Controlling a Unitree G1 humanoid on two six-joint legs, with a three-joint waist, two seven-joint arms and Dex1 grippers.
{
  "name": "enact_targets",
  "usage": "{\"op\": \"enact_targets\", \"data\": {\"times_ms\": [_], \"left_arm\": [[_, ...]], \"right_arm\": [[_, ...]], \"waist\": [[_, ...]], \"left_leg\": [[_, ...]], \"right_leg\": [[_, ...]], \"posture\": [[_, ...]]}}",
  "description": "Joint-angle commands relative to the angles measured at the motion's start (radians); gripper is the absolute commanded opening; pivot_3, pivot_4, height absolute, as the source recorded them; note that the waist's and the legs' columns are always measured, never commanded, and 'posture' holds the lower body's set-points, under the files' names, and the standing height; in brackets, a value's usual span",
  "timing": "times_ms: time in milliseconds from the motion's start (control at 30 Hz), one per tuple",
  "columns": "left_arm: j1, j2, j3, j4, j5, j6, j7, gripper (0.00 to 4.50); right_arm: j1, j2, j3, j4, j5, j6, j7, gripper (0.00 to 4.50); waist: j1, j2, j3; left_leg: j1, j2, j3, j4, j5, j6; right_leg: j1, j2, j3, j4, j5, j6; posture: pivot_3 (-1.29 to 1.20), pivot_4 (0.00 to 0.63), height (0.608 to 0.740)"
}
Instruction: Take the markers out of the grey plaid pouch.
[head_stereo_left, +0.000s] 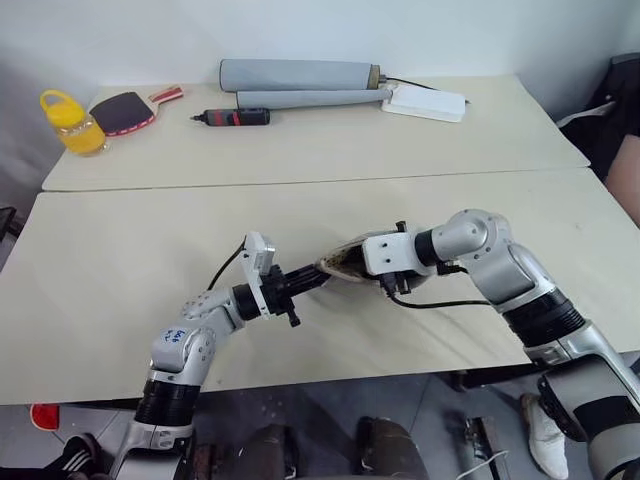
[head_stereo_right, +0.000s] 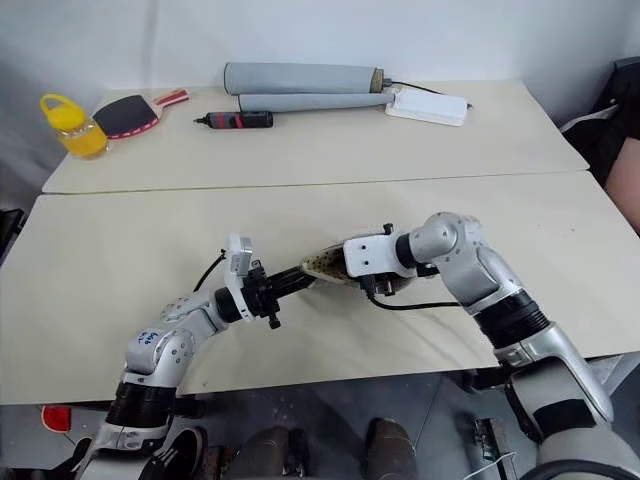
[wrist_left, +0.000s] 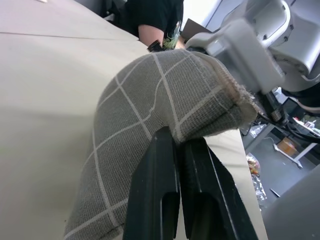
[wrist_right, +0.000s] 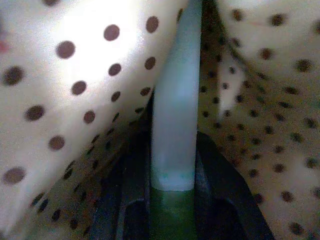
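The grey plaid pouch (head_stereo_left: 338, 263) hangs just above the near table, between my two hands. My left gripper (wrist_left: 177, 140) is shut on a fold of its checked fabric (wrist_left: 150, 95), holding it from the left. My right gripper (wrist_right: 172, 150) reaches into the pouch's open mouth from the right, its fingertips hidden inside in the head views. Inside, between tan dotted lining (wrist_right: 75, 65) walls, a pale green and whitish marker (wrist_right: 175, 100) stands between my right fingers (wrist_right: 125, 175), which press on both its sides.
On the far table lie two long grey rolled tubes (head_stereo_left: 295, 75), a black-and-red tool (head_stereo_left: 232, 117), a table-tennis paddle (head_stereo_left: 125, 110), a yellow bottle (head_stereo_left: 72, 122) and a white box (head_stereo_left: 425, 102). A person's arm (head_stereo_left: 630, 180) is at the right edge.
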Motion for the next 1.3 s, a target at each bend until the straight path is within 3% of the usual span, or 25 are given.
{"op": "enact_targets", "data": {"times_ms": [33, 367, 600, 933, 1100, 1300], "left_arm": [[0.003, 0.000, 0.015, -0.042, -0.001, -0.028, 0.003, 0.00], [0.000, 0.010, 0.016, -0.028, 0.021, -0.060, 0.006, 0.00], [-0.019, 0.093, 0.074, -0.004, 0.080, -0.156, 0.010, 0.00], [-0.016, 0.089, 0.092, 0.002, 0.093, -0.201, 0.036, 0.00], [-0.004, 0.134, 0.134, 0.015, 0.091, -0.205, 0.025, 0.00], [-0.005, 0.115, 0.126, 0.004, 0.060, -0.174, 0.020, 0.00]], "right_arm": [[-0.007, -0.038, -0.060, -0.071, 0.039, 0.027, 0.023, 0.60], [-0.005, -0.106, -0.136, -0.119, 0.118, 0.099, 0.041, 0.60], [-0.007, -0.085, -0.231, -0.184, 0.276, 0.126, 0.036, 0.60], [-0.067, 0.079, -0.324, -0.218, 0.493, 0.223, -0.076, 0.60], [-0.051, -0.029, -0.315, -0.105, 0.399, 0.107, -0.061, 0.60], [-0.036, 0.009, -0.248, -0.109, 0.372, 0.052, -0.079, 0.60]], "waist": [[0.000, 0.000, 0.000], [-0.001, 0.000, 0.000], [-0.001, 0.000, 0.000], [-0.001, 0.000, 0.000], [0.009, 0.000, 0.000], [-0.003, 0.000, 0.000]], "left_leg": [[0.000, 0.000, 0.000, 0.000, 0.000, 0.000], [-0.001, 0.000, 0.000, 0.000, 0.000, 0.000], [-0.001, 0.000, 0.000, 0.000, 0.000, 0.000], [-0.002, 0.000, 0.000, -0.001, 0.000, 0.000], [-0.002, -0.001, -0.001, 0.000, 0.000, 0.001], [-0.003, 0.000, 0.000, -0.001, 0.000, 0.001]], "right_leg": [[0.000, 0.000, 0.000, 0.000, 0.000, 0.000], [0.000, 0.000, 0.000, -0.001, 0.000, 0.000], [-0.001, 0.000, 0.000, -0.001, 0.000, 0.000], [-0.001, 0.000, -0.001, 0.000, 0.000, 0.000], [-0.001, 0.000, -0.001, -0.001, 0.000, 0.000], [-0.002, 0.000, -0.001, -0.001, 0.000, 0.000]], "posture": [[0.00, 0.150, 0.740], [0.00, 0.150, 0.740], [0.00, 0.150, 0.740], [0.00, 0.150, 0.740], [0.00, 0.150, 0.740], [0.00, 0.150, 0.740]]}}
